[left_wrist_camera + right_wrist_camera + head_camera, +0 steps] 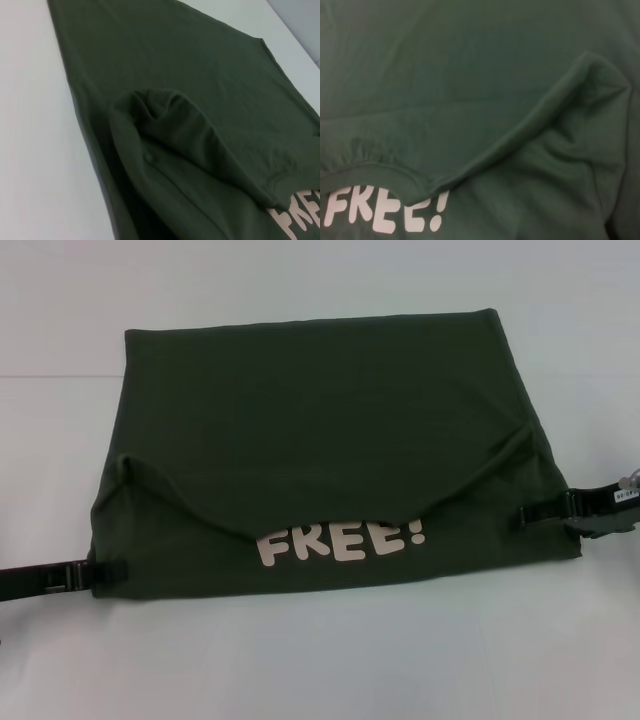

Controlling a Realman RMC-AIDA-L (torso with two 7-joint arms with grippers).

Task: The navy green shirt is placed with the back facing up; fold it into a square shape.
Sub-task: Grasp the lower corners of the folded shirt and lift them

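The navy green shirt (310,430) lies folded on the table as a broad rectangle. A flap is turned over toward its near edge, and below the flap's curved hem the white word "FREE!" (340,540) shows. At the shirt's near left corner sits my left gripper (108,572), its thin black finger lying over the cloth edge. My right gripper (537,512) is at the right edge, its finger also over the cloth. Both wrist views show the shirt (190,100) (470,75), its fold ridges and part of the lettering.
A pale, plain table (320,660) surrounds the shirt on all sides, with bare surface in front of the near edge and behind the far edge.
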